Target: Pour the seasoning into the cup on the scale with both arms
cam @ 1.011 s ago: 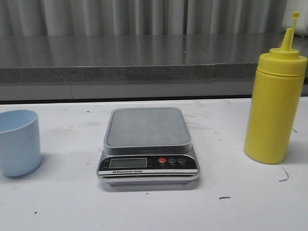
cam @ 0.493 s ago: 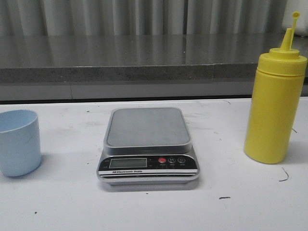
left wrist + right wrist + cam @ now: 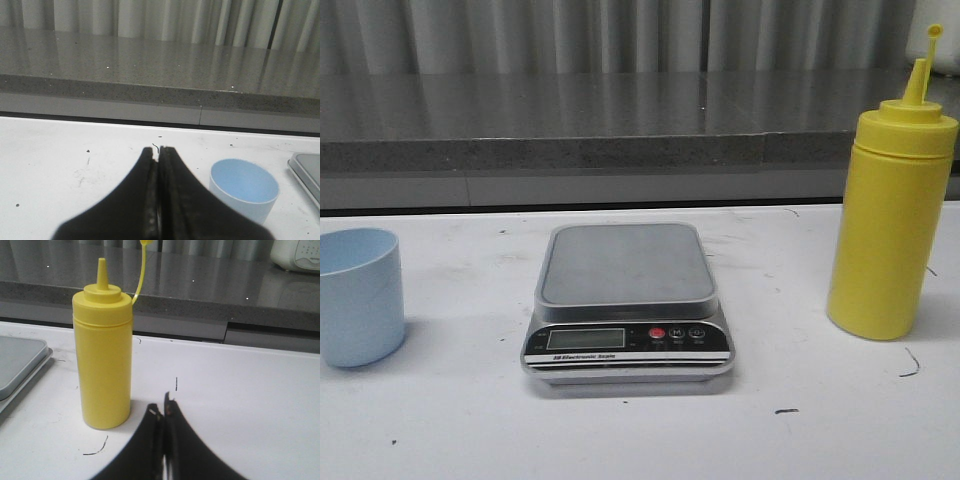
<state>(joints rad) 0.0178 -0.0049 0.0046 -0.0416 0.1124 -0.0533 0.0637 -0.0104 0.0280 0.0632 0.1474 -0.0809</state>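
Observation:
The grey scale (image 3: 627, 300) with its black front panel sits mid-table, its platform bare. A pale blue cup (image 3: 358, 296) stands upright at the left edge of the table. The yellow seasoning bottle (image 3: 891, 218) stands upright at the right, cap hanging open on its tether. Neither gripper appears in the front view. In the left wrist view my left gripper (image 3: 158, 152) is shut and empty, with the cup (image 3: 244, 187) beside it and apart. In the right wrist view my right gripper (image 3: 163, 407) is shut and empty, close beside the bottle (image 3: 102, 357) without touching it.
A dark stone ledge (image 3: 620, 120) runs along the back of the white table (image 3: 800, 440), with curtains behind. A corner of the scale (image 3: 20, 362) shows to the left of the bottle in the right wrist view. A white appliance (image 3: 296, 254) rests on the ledge.

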